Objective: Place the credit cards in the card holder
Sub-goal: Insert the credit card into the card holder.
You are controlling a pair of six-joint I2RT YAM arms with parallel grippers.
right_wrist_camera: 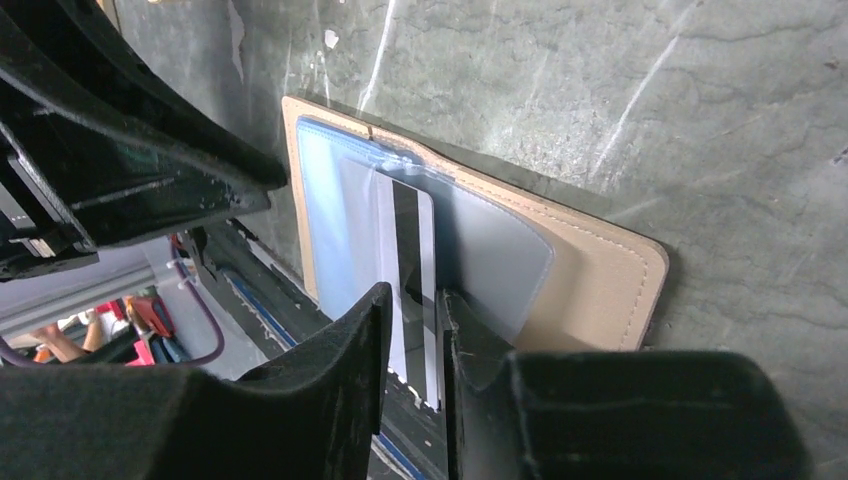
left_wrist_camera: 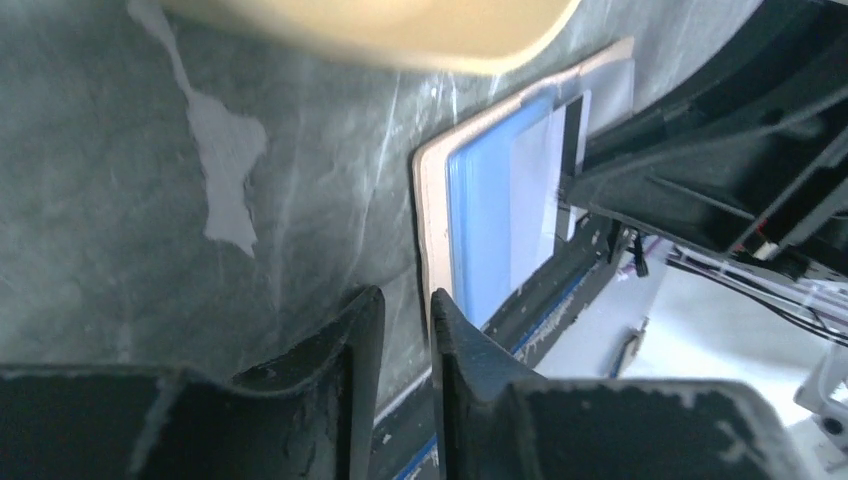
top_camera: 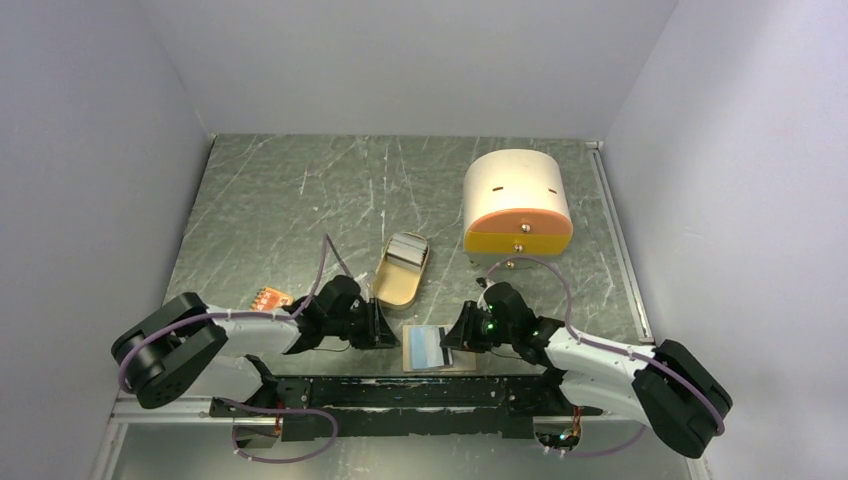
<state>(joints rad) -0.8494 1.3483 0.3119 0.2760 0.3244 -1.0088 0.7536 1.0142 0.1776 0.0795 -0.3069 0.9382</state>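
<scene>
The card holder (top_camera: 412, 349) lies opened flat near the table's front edge, a tan leather-like rectangle (right_wrist_camera: 590, 280). A light blue credit card (right_wrist_camera: 335, 230) sits under its clear pocket. The whitish-grey credit card (right_wrist_camera: 405, 250) with a dark stripe lies partly in that pocket and ends short of the front rail. My right gripper (right_wrist_camera: 412, 300) hovers over this card's free end, slightly open, with the card showing in the gap. My left gripper (left_wrist_camera: 407, 305) is at the holder's left edge (left_wrist_camera: 432, 190), slightly open, with nothing between its fingers.
An oval tan tin (top_camera: 402, 268) lies just behind the holder. A cream rounded box with an orange front (top_camera: 517, 205) stands at the back right. An orange-red dotted piece (top_camera: 271, 298) lies beside the left arm. A black rail (top_camera: 420, 390) runs along the front edge.
</scene>
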